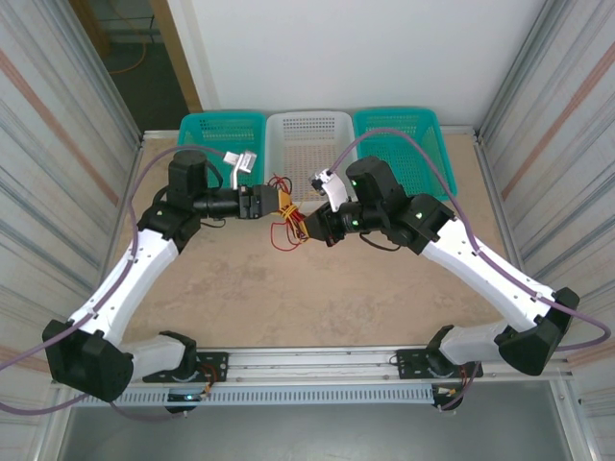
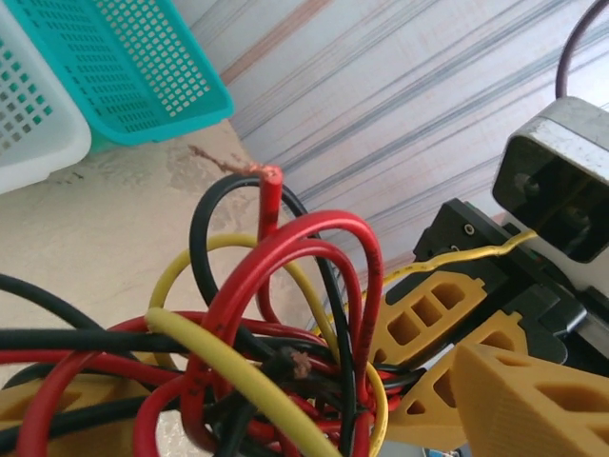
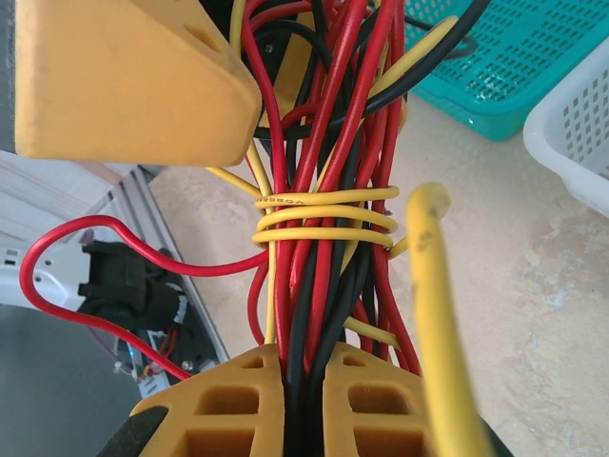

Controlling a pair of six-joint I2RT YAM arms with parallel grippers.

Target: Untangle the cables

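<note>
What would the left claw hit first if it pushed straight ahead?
The cables, right in front of the left claw; just behind them, likely the right claw clamped on the same bundle.

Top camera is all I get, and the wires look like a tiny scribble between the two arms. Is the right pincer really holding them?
Observer: Yes. On its wrist camera the right pincer is shut on a bunch of red, black and yellow cables.
Operator: Is anything tying the bunch together?
Observer: One yellow cable is wound around the bunch several times, a little way out from the pincer.
Operator: Any loose ends?
Observer: On the left wrist camera, a red cable pokes up out of the tangle, with bare copper strands at its tip.
</note>
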